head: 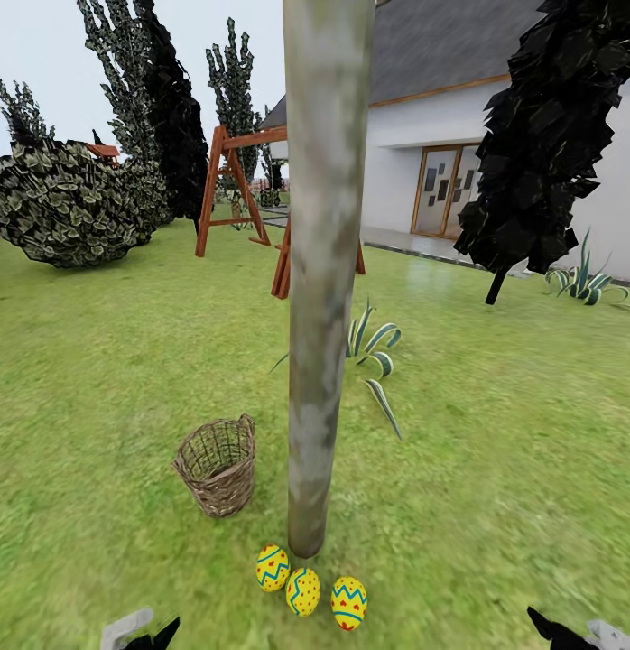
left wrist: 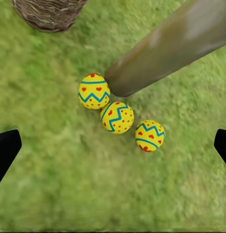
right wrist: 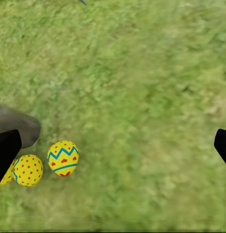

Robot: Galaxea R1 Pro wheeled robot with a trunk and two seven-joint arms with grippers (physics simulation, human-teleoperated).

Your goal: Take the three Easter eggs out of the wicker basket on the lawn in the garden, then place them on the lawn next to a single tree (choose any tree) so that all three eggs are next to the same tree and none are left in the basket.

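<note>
The tree (head: 322,271) stands square in the middle of the lawn (head: 495,451), its pale mottled trunk rising straight out of the grass. All three eggs lie at its foot in a short row on the near side. The first egg (head: 273,568), with hearts, sits nearest the basket side. The dotted egg (head: 303,591) is in the middle, touching or almost touching the first. The third egg (head: 349,603) lies just beside it, slightly apart.

The wicker basket (head: 217,466) stands upright on the grass just beside the trunk, on the same side as the first egg. I can see no egg in the part of its inside that shows.

The left gripper (left wrist: 113,150) hangs above the eggs, its dark fingers (left wrist: 5,150) spread wide with nothing between them. The right gripper (right wrist: 113,148) hovers over grass on the other side of the trunk from the basket — fingers wide apart too, holding nothing. A spiky striped plant (head: 374,352) grows just behind the tree.
</note>
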